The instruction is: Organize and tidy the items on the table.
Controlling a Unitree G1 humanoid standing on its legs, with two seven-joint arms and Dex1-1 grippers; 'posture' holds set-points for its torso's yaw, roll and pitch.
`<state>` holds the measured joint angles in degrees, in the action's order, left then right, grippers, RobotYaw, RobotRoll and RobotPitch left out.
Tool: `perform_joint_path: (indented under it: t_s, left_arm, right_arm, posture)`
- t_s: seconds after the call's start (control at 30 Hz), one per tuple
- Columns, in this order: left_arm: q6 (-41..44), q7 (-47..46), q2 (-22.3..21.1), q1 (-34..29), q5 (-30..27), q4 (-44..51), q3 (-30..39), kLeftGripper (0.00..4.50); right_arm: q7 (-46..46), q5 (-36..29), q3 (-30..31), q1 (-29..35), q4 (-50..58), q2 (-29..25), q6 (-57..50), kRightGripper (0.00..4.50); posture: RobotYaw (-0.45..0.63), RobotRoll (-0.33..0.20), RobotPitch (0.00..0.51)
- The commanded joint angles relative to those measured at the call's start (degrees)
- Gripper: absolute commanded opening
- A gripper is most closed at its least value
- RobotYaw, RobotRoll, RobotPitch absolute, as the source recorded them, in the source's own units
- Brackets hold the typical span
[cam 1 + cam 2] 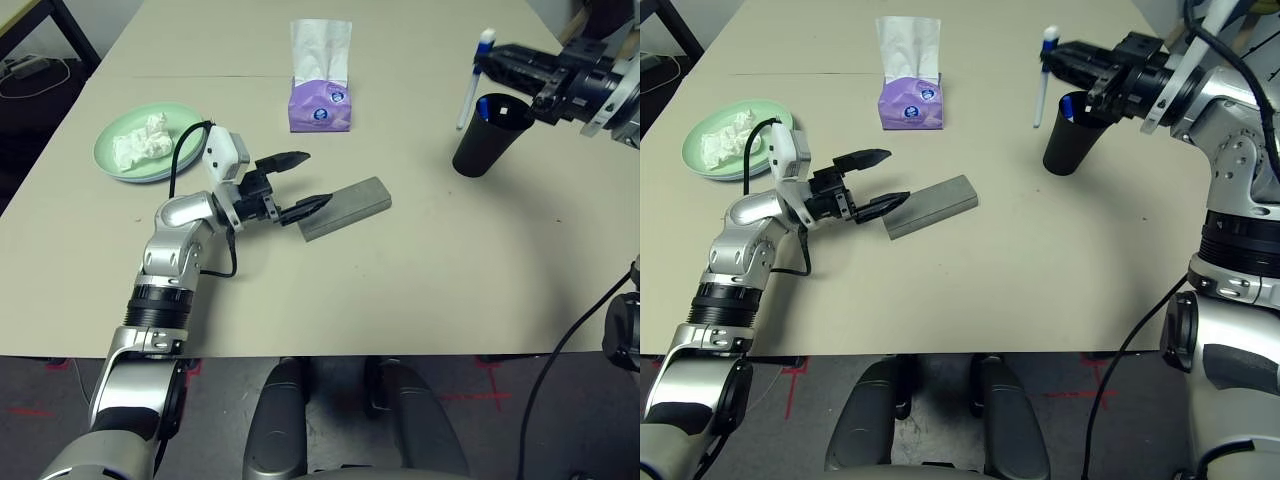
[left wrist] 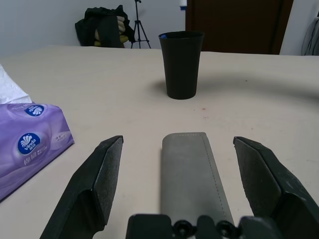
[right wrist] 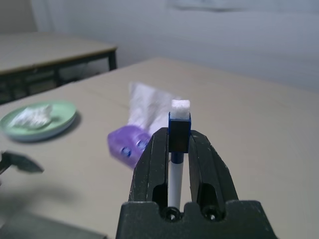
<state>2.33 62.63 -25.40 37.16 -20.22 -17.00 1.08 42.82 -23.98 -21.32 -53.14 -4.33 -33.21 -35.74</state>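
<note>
Left wrist view: near end of the grey glasses case (image 2: 193,174) cut off behind the base of the left gripper (image 2: 185,174), fingers (image 2: 97,184) spread wide on either side of the case, not touching. Pen above the black cup (image 2: 181,63) cut off at the frame edge, just a blue bit visible. Purple tissue box (image 2: 27,147) only partly in frame.

From the head views: left gripper (image 1: 302,182) open, one finger over the end of the case (image 1: 345,208), contact not clear. Right gripper (image 1: 1080,65) closed on a white pen with blue cap (image 1: 1044,78), held upright beside and above the cup (image 1: 1070,135); something blue at the cup rim, perhaps another pen, too small to tell. Right wrist view: pen (image 3: 178,144) clamped between the two fingers, lower part hidden by them; background soft, hard to read.

Crumpled white tissue (image 1: 140,140) lying on the pale green plate (image 1: 110,160), a blue rim under it just visible. Tissue box (image 1: 320,105) upright at the far middle, white sheet sticking out.

Surface: pale beige table (image 1: 420,290), smooth, with a thin seam line across the far part. Room: dark floor with red marks, a side table with dark legs (image 3: 60,55), cables (image 1: 30,70) at the far left, a tripod (image 2: 139,25) and dark bag against the wall.
</note>
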Motion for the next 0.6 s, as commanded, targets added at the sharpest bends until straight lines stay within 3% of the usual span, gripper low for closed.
perform_joint_path:
  t_s: [0.03, 0.6]
  left_arm:
    - [-0.58, 0.47, 0.06, -0.68, 0.45, -0.6, -0.68, 4.5]
    - [-0.61, 0.8, 0.12, -0.29, 0.48, -0.77, -0.95, 4.5]
  right_arm:
    - [-4.27, -0.81, -1.98, 0.36, -1.35, 0.01, 2.38, 0.42]
    - [-17.49, 3.24, 2.24, -4.71, -7.58, -2.93, 0.78, 0.42]
  posture:
    - [0.05, 0.0, 0.168]
    - [0.04, 0.0, 0.171]
